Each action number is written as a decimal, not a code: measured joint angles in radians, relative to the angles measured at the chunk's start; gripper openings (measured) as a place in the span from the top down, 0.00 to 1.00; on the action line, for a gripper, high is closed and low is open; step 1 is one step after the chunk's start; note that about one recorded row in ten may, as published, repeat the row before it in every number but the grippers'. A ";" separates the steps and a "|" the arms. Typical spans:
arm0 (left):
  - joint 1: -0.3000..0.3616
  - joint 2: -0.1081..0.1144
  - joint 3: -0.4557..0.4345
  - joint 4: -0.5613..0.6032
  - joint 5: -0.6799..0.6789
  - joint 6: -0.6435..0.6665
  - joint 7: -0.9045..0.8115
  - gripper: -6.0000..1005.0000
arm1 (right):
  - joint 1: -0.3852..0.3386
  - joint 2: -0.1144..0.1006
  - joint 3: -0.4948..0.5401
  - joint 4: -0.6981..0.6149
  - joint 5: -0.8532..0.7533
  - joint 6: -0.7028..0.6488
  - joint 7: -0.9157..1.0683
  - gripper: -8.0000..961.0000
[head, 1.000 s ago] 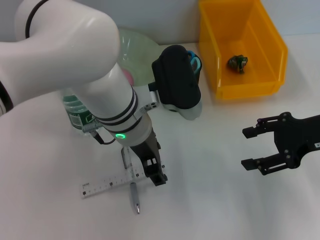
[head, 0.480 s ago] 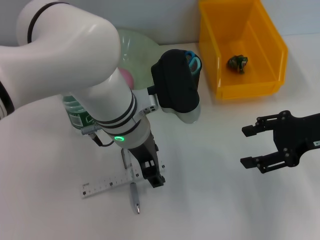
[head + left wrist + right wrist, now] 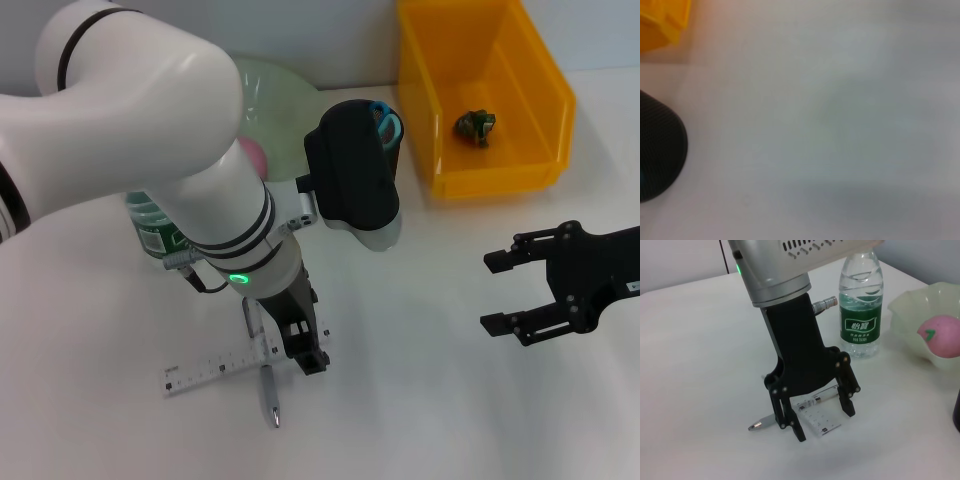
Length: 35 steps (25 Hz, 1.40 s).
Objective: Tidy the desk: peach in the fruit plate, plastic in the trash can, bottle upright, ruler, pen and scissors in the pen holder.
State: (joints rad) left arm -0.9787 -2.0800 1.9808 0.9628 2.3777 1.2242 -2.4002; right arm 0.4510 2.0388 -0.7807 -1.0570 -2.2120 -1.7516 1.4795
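My left gripper [image 3: 297,350] is open, low over the table, its fingers straddling a clear ruler [image 3: 210,368] and a silver pen [image 3: 269,395]. The right wrist view shows this: the left gripper [image 3: 825,424], the ruler [image 3: 817,421] and the pen [image 3: 760,424] crossing under it. The black pen holder [image 3: 352,175] holds blue-handled scissors [image 3: 386,121]. A pink peach [image 3: 252,153] lies in the green plate [image 3: 275,95]. The water bottle [image 3: 153,225] stands upright. Crumpled plastic [image 3: 475,126] lies in the yellow bin [image 3: 520,175]. My right gripper [image 3: 508,292] is open and empty at the right.
In the right wrist view the bottle [image 3: 861,315] and the plate [image 3: 905,330] with the peach [image 3: 940,335] stand behind the left gripper. The left wrist view shows only bare table, the pen holder [image 3: 655,150] and a corner of the bin [image 3: 662,22].
The left arm has shifted very slightly; its gripper stays over the ruler and pen. The right arm has not moved.
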 joint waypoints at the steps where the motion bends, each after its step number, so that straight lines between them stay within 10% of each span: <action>1: 0.000 0.000 0.000 0.000 0.000 0.000 0.000 0.23 | 0.000 0.000 0.000 0.000 0.000 0.000 0.000 0.25; 35: 0.008 0.000 0.025 -0.006 0.000 -0.029 0.002 0.61 | 0.010 0.010 0.000 -0.002 -0.011 0.012 0.013 0.27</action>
State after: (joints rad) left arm -0.9709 -2.0800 2.0060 0.9567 2.3775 1.1952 -2.3986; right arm 0.4611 2.0485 -0.7807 -1.0585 -2.2227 -1.7399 1.4925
